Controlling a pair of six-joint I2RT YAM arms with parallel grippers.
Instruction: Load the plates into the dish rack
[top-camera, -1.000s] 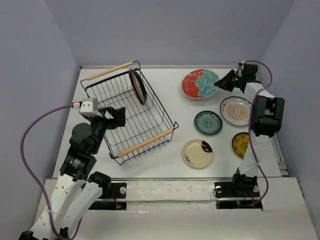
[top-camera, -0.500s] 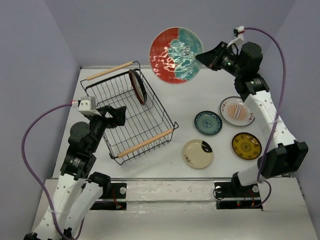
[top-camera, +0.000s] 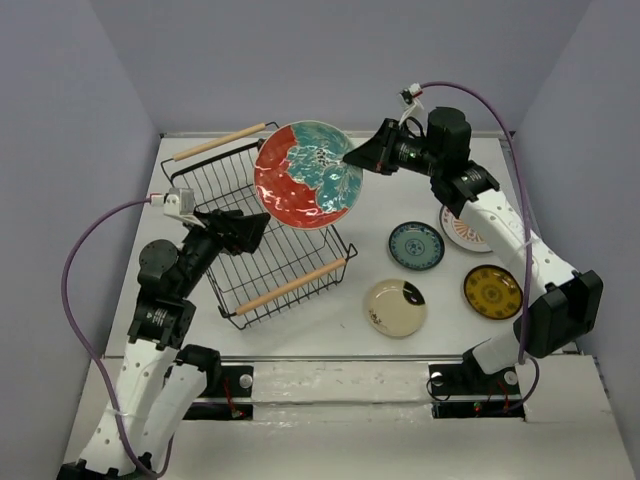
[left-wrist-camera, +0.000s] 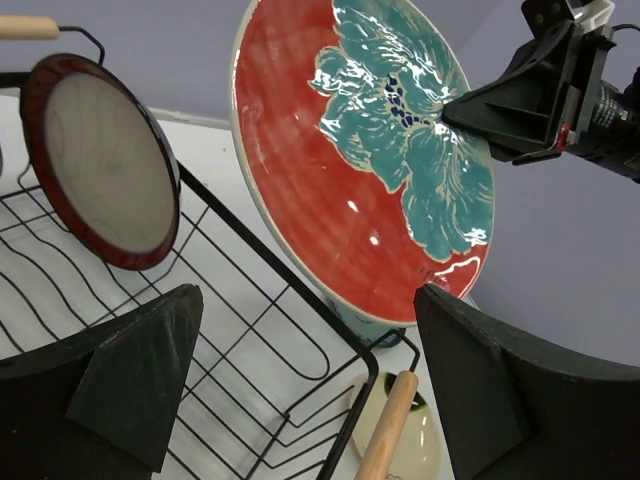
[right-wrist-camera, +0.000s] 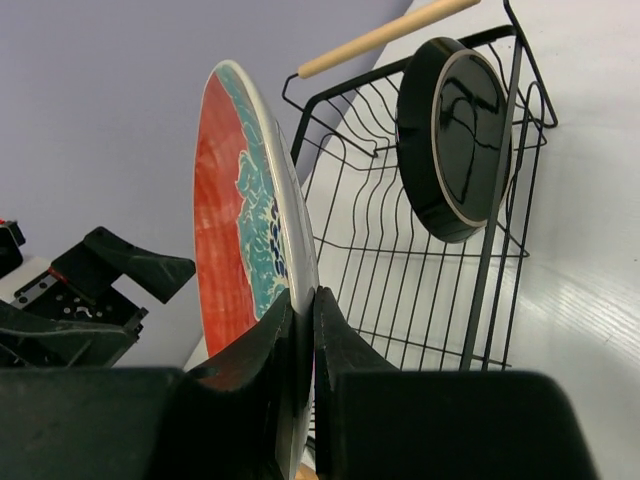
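Right gripper (top-camera: 350, 160) clamps just the rim of the red-and-teal plate (top-camera: 305, 188), up in the air over the dish rack's (top-camera: 335, 232) far right corner. Thin pinch, so it could slip, or clip the maroon-rimmed plate (left-wrist-camera: 100, 160) standing inside. Left gripper (top-camera: 250, 232) is wide open, empty.

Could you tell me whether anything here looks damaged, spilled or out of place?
Nothing stands out. The right gripper pinches the floral plate by its rim, aloft near the dish rack; the maroon-rimmed plate leans whole inside it.
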